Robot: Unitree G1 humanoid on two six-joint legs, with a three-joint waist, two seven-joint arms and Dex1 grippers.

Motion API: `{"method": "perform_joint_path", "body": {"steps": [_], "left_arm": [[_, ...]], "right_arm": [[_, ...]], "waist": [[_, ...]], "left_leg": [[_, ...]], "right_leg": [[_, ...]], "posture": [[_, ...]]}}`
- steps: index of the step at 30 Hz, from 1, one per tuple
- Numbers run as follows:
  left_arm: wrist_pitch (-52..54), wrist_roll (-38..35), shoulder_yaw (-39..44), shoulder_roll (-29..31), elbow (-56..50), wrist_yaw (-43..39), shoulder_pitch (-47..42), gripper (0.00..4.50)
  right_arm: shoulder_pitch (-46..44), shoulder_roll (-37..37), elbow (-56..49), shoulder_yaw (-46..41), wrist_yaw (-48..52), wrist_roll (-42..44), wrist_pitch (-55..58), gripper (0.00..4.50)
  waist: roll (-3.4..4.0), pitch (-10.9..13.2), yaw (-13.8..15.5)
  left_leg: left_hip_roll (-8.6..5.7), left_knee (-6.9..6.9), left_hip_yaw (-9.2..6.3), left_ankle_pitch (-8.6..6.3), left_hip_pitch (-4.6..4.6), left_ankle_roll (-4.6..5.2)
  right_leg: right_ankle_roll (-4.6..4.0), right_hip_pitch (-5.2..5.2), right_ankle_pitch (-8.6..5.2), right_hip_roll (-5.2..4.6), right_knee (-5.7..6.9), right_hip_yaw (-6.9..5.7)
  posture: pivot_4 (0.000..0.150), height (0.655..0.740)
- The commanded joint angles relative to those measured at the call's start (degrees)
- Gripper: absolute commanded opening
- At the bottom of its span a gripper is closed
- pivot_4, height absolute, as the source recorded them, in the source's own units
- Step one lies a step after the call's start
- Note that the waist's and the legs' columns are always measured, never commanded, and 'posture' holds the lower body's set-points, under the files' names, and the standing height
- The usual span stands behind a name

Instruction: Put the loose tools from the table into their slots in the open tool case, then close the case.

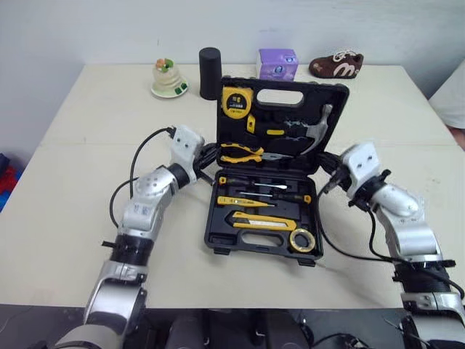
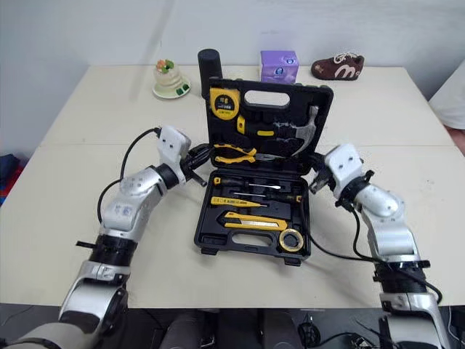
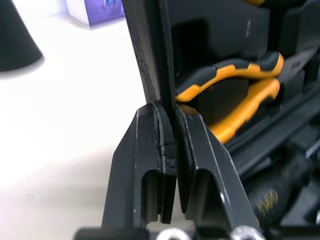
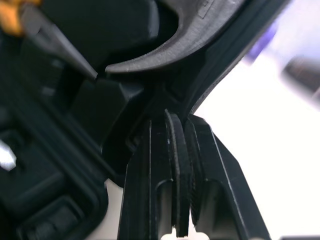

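The black tool case (image 1: 218,243) lies open mid-table with its lid (image 1: 287,93) raised and leaning back. In the lid sit a yellow tape measure (image 1: 236,102), yellow-handled pliers (image 1: 243,153) and a hammer (image 1: 317,131). The base holds screwdrivers (image 1: 265,187), a yellow utility knife (image 1: 261,222) and a tape roll (image 1: 303,240). My left gripper (image 1: 211,156) is shut on the lid's left edge (image 3: 155,60), beside the pliers (image 3: 235,95). My right gripper (image 1: 324,169) is shut on the lid's right edge (image 4: 220,65), just under the hammer head (image 4: 170,47).
Along the table's far side stand a small dish with a green-topped cup (image 1: 169,78), a black cylinder (image 1: 210,73), a purple box (image 1: 278,64) and a brown shoe-shaped object (image 1: 336,65). Black cables loop from both wrists over the table beside the case.
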Motion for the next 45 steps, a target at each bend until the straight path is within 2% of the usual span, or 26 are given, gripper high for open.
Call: {"method": "perform_joint_path", "body": {"steps": [1,7,9,11,15,17,18,21,25,28,32,33,34,35,40,45], "left_arm": [[-12.07,2.64,5.33,3.96,-2.73,1.47,4.00,0.00],[-19.08,3.73,3.09,6.78,-7.28,-3.28,13.34,0.00],[-19.80,2.46,3.72,6.79,-7.94,-3.67,14.66,0.00],[-18.90,0.32,4.01,6.80,-9.44,-5.16,15.98,0.89],[-16.67,-1.83,4.05,9.71,-12.46,-10.04,19.74,2.77],[-12.75,-3.74,5.90,12.65,-13.70,-12.42,22.52,3.75],[-9.26,-6.02,7.69,14.18,-13.74,-13.67,23.72,3.81],[-3.84,-9.14,11.08,17.17,-12.37,-15.60,24.70,3.81],[-1.04,-10.21,11.35,16.64,-10.24,-16.33,19.93,3.81],[0.65,-9.27,9.57,14.57,-6.23,-16.46,13.16,2.99],[1.01,-5.96,5.43,11.20,2.66,-17.66,2.53,1.04],[1.08,-4.79,4.14,10.38,5.45,-17.86,-0.04,0.57],[1.12,-3.69,3.05,9.49,8.31,-17.91,-2.31,0.14],[1.31,-3.06,2.24,8.58,10.96,-18.21,-4.28,0.04],[-4.91,2.15,-0.68,3.57,27.20,-16.68,-14.62,0.04],[-9.91,3.22,-0.98,1.76,37.26,-20.80,-17.21,0.04]], "right_arm": [[3.50,-4.76,7.20,-3.12,-6.21,-8.00,-13.47,0.00],[7.07,-7.36,11.95,-0.80,-10.51,-14.42,-25.96,0.00],[7.51,-7.51,13.66,-0.25,-11.67,-15.47,-27.10,0.00],[8.33,-7.61,14.05,0.00,-8.74,-12.73,-25.13,0.00],[11.72,-8.85,9.96,-1.44,-3.59,-6.02,-20.66,1.70],[15.61,-10.08,5.80,-3.08,1.42,0.09,-16.41,2.75],[19.11,-10.92,2.19,-4.44,4.00,3.75,-14.15,3.26],[29.51,-12.34,-8.24,-9.88,8.58,12.73,-5.05,3.26],[41.74,-14.72,-17.94,-15.81,15.55,20.01,3.23,3.26],[49.32,-15.64,-25.16,-17.65,18.37,22.96,10.27,2.40],[53.18,-15.69,-31.59,-14.46,20.78,21.40,14.10,0.34],[52.91,-15.49,-32.54,-13.31,20.92,21.06,15.07,0.00],[52.27,-15.12,-33.01,-12.35,20.76,20.71,15.98,0.00],[51.31,-14.74,-33.26,-11.43,20.47,20.34,16.67,0.00],[46.52,-12.65,-31.29,-6.71,19.53,17.16,18.11,0.00],[40.57,-9.87,-27.30,-3.00,17.51,12.39,16.97,0.00]], "waist": [[0.00,0.00,-0.02],[0.00,0.00,0.01],[0.00,0.00,0.03],[0.00,0.00,0.00],[-0.03,-0.01,0.39],[0.00,-0.02,0.17],[0.00,-0.02,0.14],[-0.01,-0.01,0.10],[-0.02,0.01,0.28],[-0.06,-0.01,0.88],[-0.15,-0.03,1.47],[-0.15,-0.02,1.49],[-0.17,-0.01,1.46],[-0.17,-0.01,1.47],[-0.31,0.06,1.53],[-0.62,-0.01,0.70]], "left_leg": [[0.01,0.03,0.01,0.02,0.05,0.02],[0.13,0.01,-0.09,0.03,0.19,0.02],[0.14,0.01,-0.08,0.03,0.33,0.02],[0.14,-0.05,-0.09,0.00,0.82,0.02],[0.12,-0.11,-0.54,-0.15,1.06,0.14],[0.13,-0.11,-0.56,-0.17,1.05,0.17],[0.15,-0.13,-0.56,-0.18,1.04,0.18],[0.31,-0.20,-0.66,-0.20,1.05,0.13],[0.31,-0.39,-0.83,-0.38,1.36,0.39],[0.15,-0.73,-0.82,-0.39,1.91,0.45],[0.17,-0.78,-0.78,-0.44,1.88,0.46],[0.16,-0.77,-0.74,-0.45,1.87,0.44],[0.12,-0.76,-0.72,-0.45,1.85,0.45],[0.11,-0.75,-0.65,-0.44,1.84,0.44],[0.03,-0.66,-0.56,-0.45,1.81,0.46],[0.09,-0.64,-0.52,-0.48,1.80,0.36]], "right_leg": [[-0.03,0.02,0.02,0.00,0.05,0.02],[-0.03,0.05,0.02,-0.02,0.13,0.15],[-0.03,0.19,0.02,-0.02,0.13,0.15],[-0.04,0.75,0.02,-0.02,-0.01,0.14],[-0.06,1.30,0.01,-0.12,-0.24,0.12],[-0.07,1.32,0.00,-0.16,-0.29,0.19],[-0.07,1.32,0.00,-0.20,-0.31,0.23],[-0.08,1.38,-0.01,-0.20,-0.44,0.21],[-0.12,1.71,0.01,-0.14,-0.55,0.08],[-0.12,2.19,0.01,-0.16,-0.77,0.09],[-0.10,2.19,0.01,-0.09,-0.92,0.07],[-0.10,2.15,0.02,-0.02,-0.95,0.00],[-0.09,2.14,0.02,0.01,-0.93,-0.08],[-0.07,2.10,0.03,0.07,-0.93,-0.13],[0.01,2.08,0.07,0.11,-0.94,-0.24],[0.01,2.06,0.07,0.09,-1.00,-0.23]], "posture": [[0.150,0.7400],[0.150,0.7400],[0.150,0.7400],[0.150,0.7400],[0.150,0.7400],[0.150,0.7400],[0.150,0.7400],[0.150,0.7400],[0.150,0.7400],[0.150,0.7400],[0.150,0.7400],[0.150,0.7400],[0.150,0.7400],[0.150,0.7400],[0.150,0.7400],[0.150,0.7400]]}}
